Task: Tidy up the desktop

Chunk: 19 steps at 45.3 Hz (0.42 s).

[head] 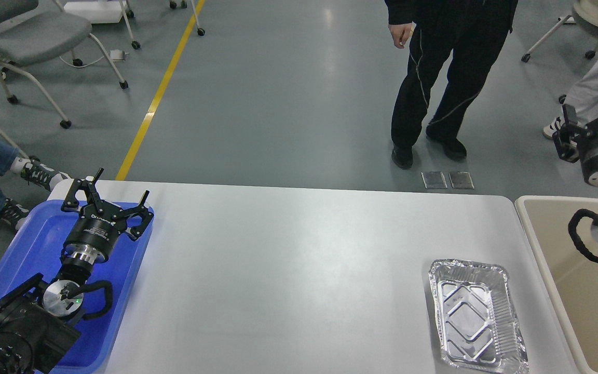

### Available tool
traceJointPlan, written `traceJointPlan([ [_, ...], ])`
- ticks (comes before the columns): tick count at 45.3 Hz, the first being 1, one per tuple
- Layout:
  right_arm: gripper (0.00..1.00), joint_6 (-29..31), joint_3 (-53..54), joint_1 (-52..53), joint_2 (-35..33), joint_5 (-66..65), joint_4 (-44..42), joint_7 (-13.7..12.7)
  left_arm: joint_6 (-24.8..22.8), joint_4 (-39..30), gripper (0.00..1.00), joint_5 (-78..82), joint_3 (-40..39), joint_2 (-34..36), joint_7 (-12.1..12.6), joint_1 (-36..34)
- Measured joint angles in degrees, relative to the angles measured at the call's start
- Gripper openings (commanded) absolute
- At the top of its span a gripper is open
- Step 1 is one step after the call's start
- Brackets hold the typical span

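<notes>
The white desktop (pixel 299 270) fills the lower half of the head view. An empty aluminium foil tray (pixel 474 315) lies on it near the front right. My left gripper (pixel 118 188) hangs open and empty over the far end of the blue plastic tray (pixel 34 244) at the desktop's left edge. My right gripper (pixel 594 111) is raised at the far right, above the beige tub (pixel 538 244) and beyond the desktop's far edge. Its fingers are spread and hold nothing.
A person in black trousers (pixel 434 78) stands beyond the far edge. Another person in light trousers (pixel 597 78) is at the upper right. Wheeled chairs (pixel 34 36) stand at the upper left, and a seated person's feet (pixel 34 174) show at the left.
</notes>
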Motion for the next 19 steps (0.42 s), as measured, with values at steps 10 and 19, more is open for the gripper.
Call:
traceJointPlan([
  [10, 1.00, 0.11, -0.12, -6.00, 4.80, -0.68, 0.16, 2.34, 0.00, 0.00, 1.00, 0.00, 0.00, 0.00, 0.00, 0.00],
  [19, 1.00, 0.13, -0.50, -7.98, 6.34, -0.90, 0.16, 3.08, 0.00, 0.00, 1.00, 0.00, 0.00, 0.00, 0.00, 0.00],
])
